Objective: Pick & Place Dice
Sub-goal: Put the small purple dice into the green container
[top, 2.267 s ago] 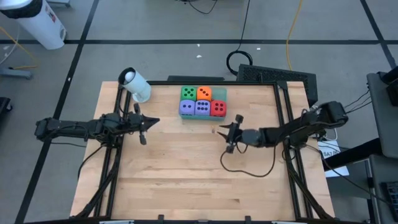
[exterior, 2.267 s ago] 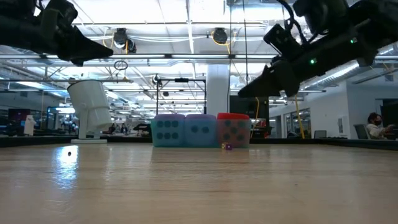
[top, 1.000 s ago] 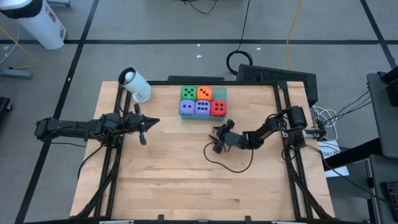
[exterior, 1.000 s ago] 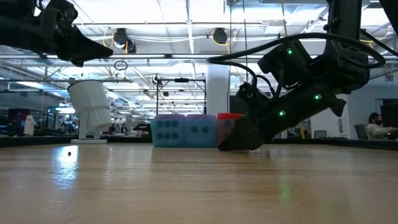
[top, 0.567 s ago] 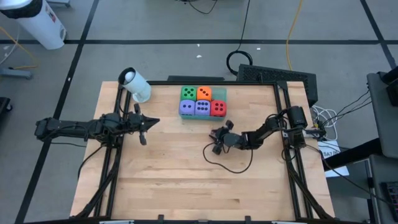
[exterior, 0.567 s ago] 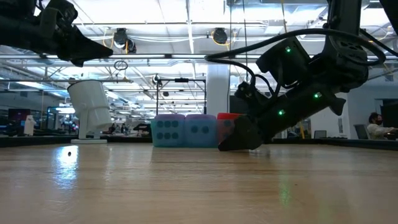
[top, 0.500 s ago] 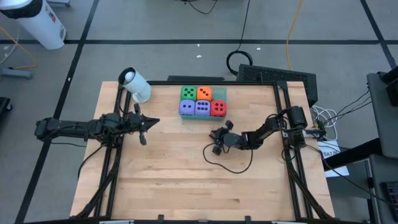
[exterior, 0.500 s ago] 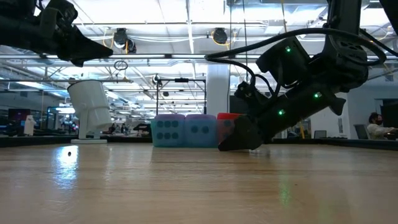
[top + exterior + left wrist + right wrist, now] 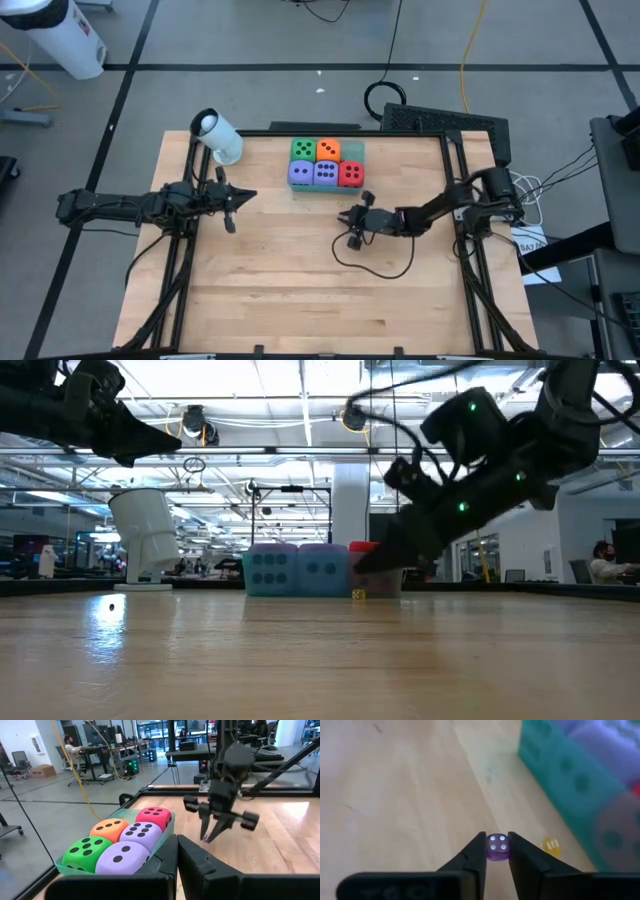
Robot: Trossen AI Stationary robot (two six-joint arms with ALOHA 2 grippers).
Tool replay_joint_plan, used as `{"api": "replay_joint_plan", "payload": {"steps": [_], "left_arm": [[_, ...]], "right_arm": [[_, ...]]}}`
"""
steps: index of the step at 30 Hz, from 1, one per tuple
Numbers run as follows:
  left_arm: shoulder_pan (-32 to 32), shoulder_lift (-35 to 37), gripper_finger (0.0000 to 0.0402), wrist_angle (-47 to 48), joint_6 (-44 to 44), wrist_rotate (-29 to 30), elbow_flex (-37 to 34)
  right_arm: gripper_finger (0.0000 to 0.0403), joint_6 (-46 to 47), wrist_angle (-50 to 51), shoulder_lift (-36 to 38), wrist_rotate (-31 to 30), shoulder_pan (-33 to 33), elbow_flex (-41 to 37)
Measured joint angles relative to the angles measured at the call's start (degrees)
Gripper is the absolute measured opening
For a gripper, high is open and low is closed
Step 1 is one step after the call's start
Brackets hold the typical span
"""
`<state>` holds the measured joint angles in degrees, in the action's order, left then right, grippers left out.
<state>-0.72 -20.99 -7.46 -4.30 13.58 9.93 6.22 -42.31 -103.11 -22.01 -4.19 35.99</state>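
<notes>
My right gripper [image 9: 496,854] is shut on a tiny purple die [image 9: 496,847] a little above the table, near the red die's front; it also shows in the high view [image 9: 352,225]. A tiny yellow die [image 9: 551,846] lies on the wood beside the tray. Several big soft dice sit in the green tray [image 9: 374,152]: green [image 9: 302,149], orange [image 9: 327,150], two purple [image 9: 312,172], red [image 9: 351,174]. My left gripper [image 9: 176,851] waits shut at the table's left, level and raised. My right gripper pinches the tiny purple die by two opposite side faces [image 9: 490,848], between the free ends of its two fingers. The fingers come from the table's right side, slanting down. The die is lifted clear of the wood, a face with several white pips turned toward the wrist camera.
A white lamp stands at the table's far left corner. The right arm's cable [image 9: 375,268] loops over the table's middle. Bare wood [image 9: 300,290] spreads across the near half.
My right gripper has risen from the table, where its fingertips rested a second ago, and has drawn back a little toward the table's right edge with the tiny purple die. The tiny yellow die stays on the wood and now shows under the fingers.
</notes>
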Motion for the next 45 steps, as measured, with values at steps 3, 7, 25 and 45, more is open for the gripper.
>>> {"api": "replay_joint_plan", "payload": {"steps": [3, 7, 25, 45], "left_arm": [[0.00, 0.02, 0.0019, 0.00, -0.06, 0.01, 0.00], [-0.01, 0.02, 0.0019, 0.00, -0.04, 0.02, 0.00], [0.00, 0.01, 0.0019, 0.01, -0.29, 0.08, -0.02], [-0.01, 0.00, 0.0019, 0.46, -1.15, 1.57, -0.02]], "right_arm": [[0.0075, -1.08, 0.32, 2.97, 2.64, 0.00, 0.02], [0.0059, -5.96, 0.55, 9.12, 2.65, 0.35, 0.02], [0.0048, -4.07, 6.95, 27.87, 20.09, 27.58, 0.13], [0.0219, -3.09, 5.25, 9.01, 26.71, 38.42, 6.62]]}}
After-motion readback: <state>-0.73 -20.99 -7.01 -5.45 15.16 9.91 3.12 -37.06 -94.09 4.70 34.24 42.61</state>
